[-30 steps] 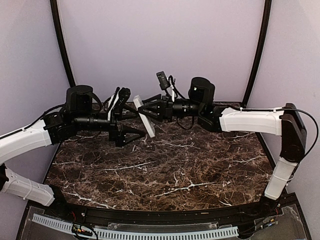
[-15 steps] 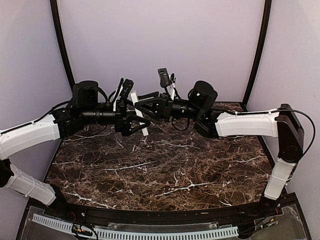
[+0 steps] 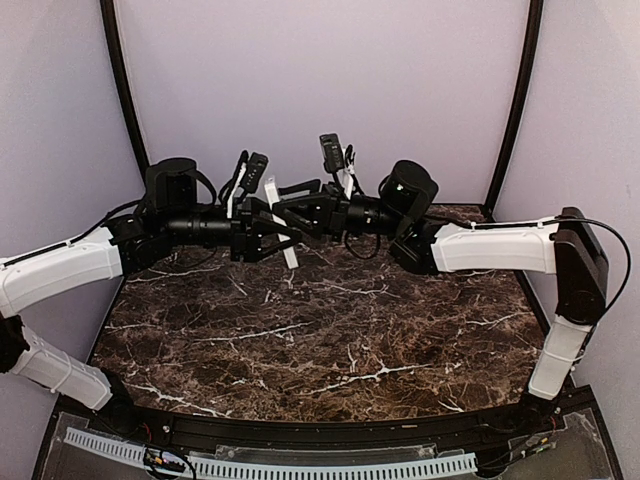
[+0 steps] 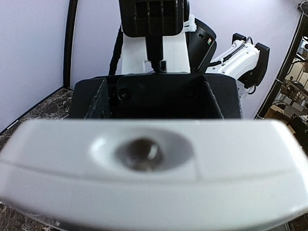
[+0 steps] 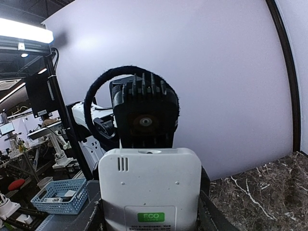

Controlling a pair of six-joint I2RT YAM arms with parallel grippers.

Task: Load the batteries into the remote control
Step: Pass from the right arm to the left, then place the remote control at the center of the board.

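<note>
The white remote control [image 3: 271,194] hangs tilted in the air above the back of the table, between both arms. My right gripper [image 3: 292,216] is shut on it. The right wrist view shows its plain back with a green label [image 5: 149,187] between my fingers [image 5: 208,214]. My left gripper [image 3: 283,235] is shut on the remote's other end. In the left wrist view that end [image 4: 144,168], with its small round emitter, fills the bottom and hides my own fingers. The right gripper's black body [image 4: 154,96] sits just behind it. No batteries are in view.
The dark marble table [image 3: 330,330] lies below both arms. Black curved frame posts [image 3: 515,110] stand at the back corners. A blue basket [image 5: 57,197] shows beyond the cell in the right wrist view.
The left gripper has risen and moved right up to the remote's end. The right gripper has lifted the remote a little and shifted it left. The two grippers now meet at the remote.
</note>
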